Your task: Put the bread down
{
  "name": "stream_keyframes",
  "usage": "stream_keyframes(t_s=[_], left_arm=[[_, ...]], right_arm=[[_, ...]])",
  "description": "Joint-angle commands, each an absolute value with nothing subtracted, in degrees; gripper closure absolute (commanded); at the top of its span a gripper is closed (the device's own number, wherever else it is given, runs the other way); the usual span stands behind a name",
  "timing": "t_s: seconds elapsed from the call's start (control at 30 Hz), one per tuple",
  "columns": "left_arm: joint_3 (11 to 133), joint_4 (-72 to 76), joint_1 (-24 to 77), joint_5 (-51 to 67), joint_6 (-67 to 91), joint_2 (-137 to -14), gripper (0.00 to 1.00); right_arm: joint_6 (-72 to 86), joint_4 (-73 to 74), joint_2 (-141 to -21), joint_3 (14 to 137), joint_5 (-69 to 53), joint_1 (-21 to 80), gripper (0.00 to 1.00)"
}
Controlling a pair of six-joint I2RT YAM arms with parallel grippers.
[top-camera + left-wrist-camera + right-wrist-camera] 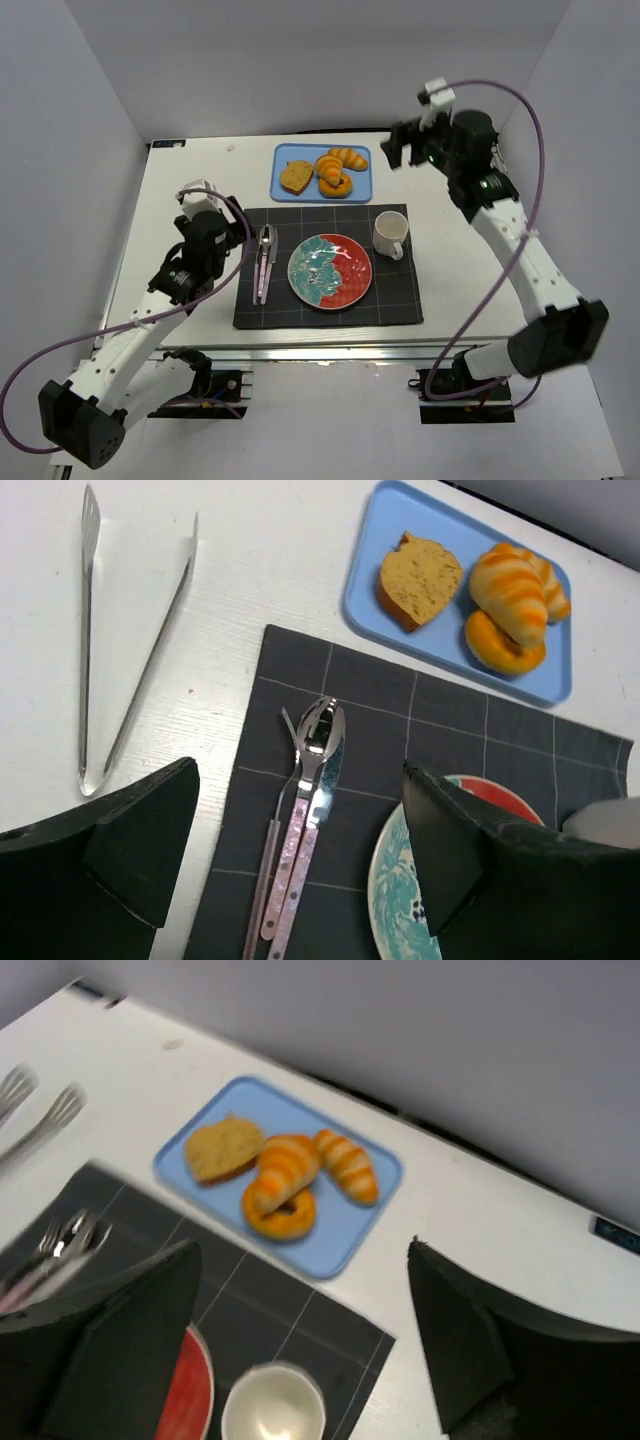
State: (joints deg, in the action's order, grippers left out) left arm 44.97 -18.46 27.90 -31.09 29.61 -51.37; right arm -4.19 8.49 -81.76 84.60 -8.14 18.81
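The bread (295, 177) is a golden-brown slice lying at the left end of a blue tray (284, 154) at the back of the table. It also shows in the left wrist view (420, 578) and the right wrist view (225, 1147). My left gripper (215, 225) hangs open and empty above the placemat's left edge, over the cutlery (298, 768). My right gripper (398, 150) hangs open and empty, high beside the tray's right end (300, 1245). Neither gripper touches the bread.
Two striped croissants (345, 157) and a ring pastry (336, 186) share the tray. On the dark placemat (330, 315) lie cutlery (265, 262), a teal-and-red plate (330, 270) and a white cup (390, 233). Metal tongs (120, 650) lie left of the mat.
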Motion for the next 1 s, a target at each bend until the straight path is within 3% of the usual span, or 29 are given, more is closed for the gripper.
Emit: stream_keyframes(t_s=[0.0, 0.03, 0.07, 0.1, 0.13, 0.17, 0.2, 0.23, 0.27, 0.3, 0.4, 0.47, 0.57, 0.97], left_arm=[[45.6, -19.4, 17.6, -16.5, 30.0, -53.5, 0.11], [44.9, -18.2, 14.8, -13.3, 30.2, -53.6, 0.34], [43.8, -17.8, 9.0, -10.3, 30.6, -54.3, 0.55], [43.4, -17.1, 6.4, -4.7, 30.5, -54.9, 0.74], [43.2, -16.9, 3.8, -2.4, 30.3, -55.7, 0.89], [43.2, -17.1, 0.1, -1.0, 29.2, -56.9, 1.0], [43.2, -17.5, -2.4, -0.2, 28.3, -59.6, 1.0], [43.6, -18.3, -3.5, -0.1, 27.3, -61.1, 1.0], [43.9, -18.6, -4.9, -0.1, 25.5, -62.9, 0.87], [44.4, -19.8, -5.4, -0.1, 24.4, -66.5, 0.71], [46.9, -21.0, -5.4, -0.9, 20.4, -71.0, 0.22], [47.5, -21.0, -5.4, -2.8, 17.9, -73.2, 0.14], [48.6, -21.9, -5.4, -4.7, 11.5, -79.1, 0.11], [55.4, -15.2, -5.4, -2.3, 0.2, -97.5, 0.12]], right_arm=[[-13.2, 4.0, -72.0, 66.2, -26.7, 12.7, 0.16], [-23.1, 4.8, -70.4, 62.4, -32.1, 11.6, 0.25], [-24.5, 4.7, -68.1, 59.9, -37.4, 10.4, 0.59], [-24.7, 4.1, -67.4, 58.2, -38.8, 10.0, 0.84], [-24.8, 4.3, -67.2, 57.3, -39.9, 9.8, 1.0], [-24.6, 5.4, -66.9, 56.3, -41.0, 9.5, 1.0], [-25.0, 5.8, -66.7, 55.7, -44.4, 9.4, 1.0], [-25.0, 6.0, -66.7, 55.3, -45.8, 9.3, 0.95], [-25.2, 8.2, -67.0, 55.5, -47.3, 9.3, 0.69], [-25.3, 9.6, -68.1, 55.9, -49.5, 9.3, 0.11], [-26.7, 14.4, -69.8, 58.1, -51.6, 9.2, 0.11], [-27.2, 14.6, -69.5, 57.7, -52.8, 9.1, 0.12], [-29.1, 14.9, -69.1, 56.9, -55.8, 9.1, 0.19], [-29.7, 16.5, -71.3, 58.8, -55.0, 8.1, 0.18]])
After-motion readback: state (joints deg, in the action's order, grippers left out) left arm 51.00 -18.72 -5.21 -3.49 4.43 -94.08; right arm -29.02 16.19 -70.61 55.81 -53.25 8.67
